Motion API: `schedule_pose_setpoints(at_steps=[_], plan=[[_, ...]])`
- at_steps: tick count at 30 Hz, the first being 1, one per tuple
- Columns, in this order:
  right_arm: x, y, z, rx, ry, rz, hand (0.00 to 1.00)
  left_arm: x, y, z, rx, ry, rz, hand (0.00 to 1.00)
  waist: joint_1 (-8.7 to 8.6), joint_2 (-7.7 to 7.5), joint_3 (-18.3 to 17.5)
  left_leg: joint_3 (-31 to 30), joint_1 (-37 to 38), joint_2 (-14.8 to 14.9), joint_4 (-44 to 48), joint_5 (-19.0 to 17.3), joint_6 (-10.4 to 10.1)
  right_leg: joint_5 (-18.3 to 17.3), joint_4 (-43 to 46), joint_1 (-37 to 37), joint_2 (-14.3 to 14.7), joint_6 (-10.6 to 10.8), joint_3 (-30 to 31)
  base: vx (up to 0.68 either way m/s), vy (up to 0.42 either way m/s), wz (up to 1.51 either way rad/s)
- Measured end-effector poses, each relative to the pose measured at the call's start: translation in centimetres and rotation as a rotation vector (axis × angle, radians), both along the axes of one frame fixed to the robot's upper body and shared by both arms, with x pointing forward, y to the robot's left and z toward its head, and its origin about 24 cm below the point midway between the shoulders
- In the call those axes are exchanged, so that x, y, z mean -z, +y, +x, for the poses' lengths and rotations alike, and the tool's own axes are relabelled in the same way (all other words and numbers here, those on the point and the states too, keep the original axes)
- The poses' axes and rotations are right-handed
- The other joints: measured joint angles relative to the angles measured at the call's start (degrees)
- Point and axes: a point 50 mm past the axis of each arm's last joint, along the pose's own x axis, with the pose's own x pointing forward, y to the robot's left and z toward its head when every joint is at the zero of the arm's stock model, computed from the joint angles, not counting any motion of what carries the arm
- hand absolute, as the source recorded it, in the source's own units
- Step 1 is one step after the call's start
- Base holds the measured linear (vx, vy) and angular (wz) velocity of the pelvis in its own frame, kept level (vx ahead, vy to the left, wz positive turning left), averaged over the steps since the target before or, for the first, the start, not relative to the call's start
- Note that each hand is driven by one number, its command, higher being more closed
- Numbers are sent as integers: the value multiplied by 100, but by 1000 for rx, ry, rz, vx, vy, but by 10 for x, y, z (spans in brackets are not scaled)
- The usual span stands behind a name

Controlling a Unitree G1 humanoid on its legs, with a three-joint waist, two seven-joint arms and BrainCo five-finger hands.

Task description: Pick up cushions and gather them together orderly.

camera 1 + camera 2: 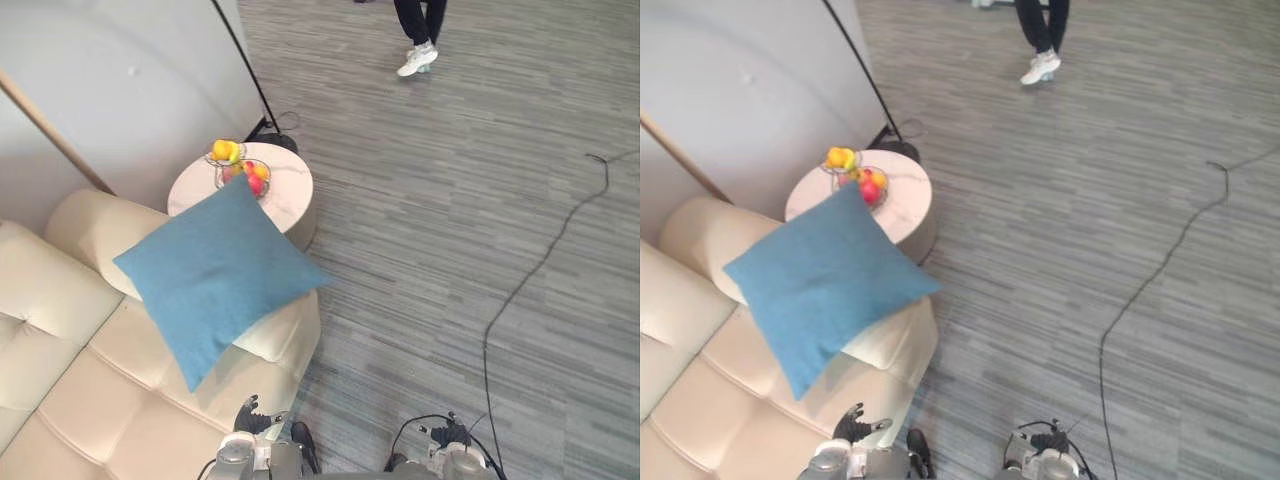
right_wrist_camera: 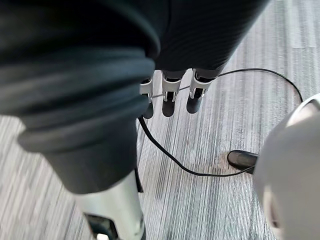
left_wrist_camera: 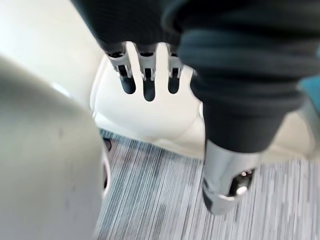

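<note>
A blue square cushion point(image 1: 215, 275) lies tilted on the armrest of the cream sofa point(image 1: 60, 370), one corner reaching toward the round side table. In the left wrist view my left hand point(image 3: 149, 75) hangs beside the sofa's end point(image 3: 145, 120) with straight fingers and holds nothing. My right hand point(image 2: 170, 95) hangs over the grey floor, its fingers straight and empty too. Both hands are well below the cushion and apart from it.
A round white side table point(image 1: 290, 205) stands by the armrest and carries fruit in wire baskets. A black pole stands by the wall on a base point(image 1: 275, 138). A person's legs point(image 1: 420, 40) are at the far end of the grey carpet point(image 1: 450, 200).
</note>
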Motion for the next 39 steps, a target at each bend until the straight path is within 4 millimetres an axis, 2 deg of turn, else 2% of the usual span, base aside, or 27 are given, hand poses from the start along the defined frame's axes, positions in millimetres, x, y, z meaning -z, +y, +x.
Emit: schedule_pose_setpoints(at_steps=[1, 2, 3, 4, 5, 6, 7, 8, 9, 10, 11, 12, 13, 15, 16, 17, 20, 21, 22, 23, 24, 25, 27, 29, 33, 38, 39], plan=[[0, -3, -2, -3, 12, -9, 0, 1, -4, -3, 1, 8, -11, 0, 1, 100, -70, -185, 76, -102, -86, -5, 18, 4, 826, -210, -247, -6, 75, 239, 182, 92], [-1, -4, 0, -10, 11, -17, 0, 2, -4, -5, 8, 13, -8, 0, -7, 93, -115, -444, 204, -216, -67, -40, 88, 106, 1863, -548, -533, -160, 358, 265, 162, 90], [-1, -5, 1, -12, 7, -18, 0, 2, -3, -5, 10, 13, -6, 0, -13, 131, -117, -530, 253, -233, -57, -36, 108, 78, 2118, -677, -587, -219, 499, 263, 47, 115], [-1, -3, 3, -16, 4, -17, 0, 2, -1, -7, 15, 20, 2, 0, -51, 60, -122, -755, 325, -229, -28, -67, 149, -204, 2466, -837, -488, -239, 895, 248, -31, 118], [-1, 1, 4, -27, 3, -9, 0, 3, 4, -11, 10, 31, 15, 0, -37, 65, -124, -1017, 378, -194, -66, -67, 147, -454, 2400, -990, -248, -290, 1093, 232, -56, 120], [-1, 3, 7, -30, -4, -6, 0, 3, 5, -11, 0, 27, 14, 0, -32, 67, -122, -1112, 400, -161, -72, -67, 146, -513, 2322, -1067, -137, -272, 1143, 210, -79, 104], [-3, 5, 14, -35, -20, -3, 0, 3, 4, -10, -2, 25, 11, 0, -23, 72, -107, -1329, 466, -52, -96, -67, 137, -571, 2084, -1237, 140, -288, 1286, 176, -104, 91], [-4, 7, 17, -55, -29, -3, 0, 3, 2, -10, 0, 25, 6, 0, -25, 167, -76, -1539, 488, 28, -101, -90, 99, -569, 1768, -1426, 388, -287, 1556, 167, -121, 88], [-4, 8, 19, -63, -33, -4, 0, 3, 1, -10, 0, 26, 4, 0, -25, 166, -68, -1625, 505, 57, -102, -113, 59, -554, 1611, -1490, 488, -292, 1712, 157, -168, 91], [-5, 10, 21, -68, -40, 0, 0, 3, 0, -10, -5, 26, 1, 0, -36, 107, -93, -1856, 512, 79, -80, -148, -26, -424, 1083, -1579, 698, -265, 2194, 155, -225, 100], [-3, 14, 18, -62, -33, 11, 0, 3, 4, -10, -2, 25, 10, 0, -39, -19, -111, -2056, 460, 3, -19, -216, -166, -62, 509, -1566, 764, -284, 2561, 126, -245, 101], [-2, 18, 16, -56, -28, 24, 0, 2, 7, -10, 4, 24, 22, 0, -39, -167, -121, -2152, 469, -84, 6, -266, -240, 132, 364, -1559, 719, -315, 2704, 117, -293, 96], [-2, 19, 16, -37, -33, 36, 0, 3, 7, -9, -6, 27, 18, 0, -35, -143, -112, -2328, 469, -37, 94, -356, -354, 165, 552, -1540, 691, -391, 2582, 130, -288, 70], [-3, 16, 17, -28, -34, 25, 0, 4, 1, -13, -35, 34, -6, 0, -25, 28, -206, -2533, 425, 162, 77, -386, -474, -24, 517, -1430, 805, -532, 2149, 212, -292, 71], [-3, 16, 17, -26, -35, 24, 0, 4, 0, -14, -38, 35, -11, 0, -29, 59, -204, -2577, 424, 198, 77, -388, -483, -58, 512, -1385, 822, -559, 2062, 194, -245, 87], [-3, 15, 16, -14, -36, 25, 0, 4, -2, -13, -53, 31, -22, 0, -36, 87, -204, -2605, 395, 321, 90, -369, -580, -131, 458, -1236, 871, -599, 1781, 165, -219, 107], [-1, -1, 3, 96, -30, 30, 0, 2, -1, -7, -51, 10, -29, 0, -52, 13, -199, -2494, 216, 544, 276, -298, -707, -158, 214, -906, 958, -639, 1237, 156, -154, 104], [-1, -25, -14, 221, -32, 52, 0, 0, -2, -3, -42, -9, -35, 0, -52, -23, -188, -2229, 145, 609, 366, -305, -721, -142, 77, -730, 965, -662, 1022, 103, -53, 66], [-1, -37, -24, 262, -33, 80, 0, 0, -2, -2, -38, -14, -36, 0, -52, -50, -183, -1994, 148, 642, 364, -305, -721, -141, 32, -655, 960, -663, 961, 144, -50, 62], [-5, -55, -37, 318, -42, 35, 0, -1, -2, -2, -38, -15, -33, 0, -61, -103, -174, -1622, 146, 666, 350, -276, -748, -142, 4, -591, 940, -663, 936, 63, -1, 29], [-6, -58, -40, 332, -51, 24, 0, 0, -2, -2, -34, -13, -32, 0, -61, -134, -166, -1504, 144, 663, 351, -239, -753, -142, -4, -573, 921, -663, 930, 63, 18, 20], [-7, -60, -46, 344, -66, 20, 0, -1, 0, 1, -7, -15, -14, 0, -95, -242, -143, -1188, 130, 627, 356, -122, -733, -136, -76, -533, 867, -654, 939, 20, 25, 8], [-3, -48, -47, 343, -60, 55, 0, -1, 4, 1, 52, -7, 18, 0, -179, -420, -155, -1040, 58, 624, 257, -43, -696, -35, -302, -549, 914, -635, 933, 13, 12, 3], [4, -33, -49, 327, -14, 71, 0, -1, 6, 2, 78, 1, 33, 0, -229, -486, -166, -1033, 123, 541, -37, 192, -671, 128, -525, -536, 911, -614, 935, 1, 3, 2], [12, -12, -57, 329, 34, 150, 0, 1, 2, -1, 78, 17, 18, 0, -232, -359, -160, -1017, 458, 416, -583, 465, -590, 353, -871, -316, 908, -555, 936, -35, 32, 5], [12, -12, -58, 326, 36, 156, 0, 5, 8, -13, 68, 57, 22, 0, -244, -245, -243, -1015, 677, 391, -995, 541, -557, 385, -885, -249, 953, -543, 969, -95, 41, 2], [12, -12, -57, 326, 35, 156, 0, 6, 12, -15, 66, 64, 29, 0, -245, -267, -238, -1014, 708, 362, -1122, 628, -540, 409, -931, -260, 958, -548, 971, -91, 28, 3]])
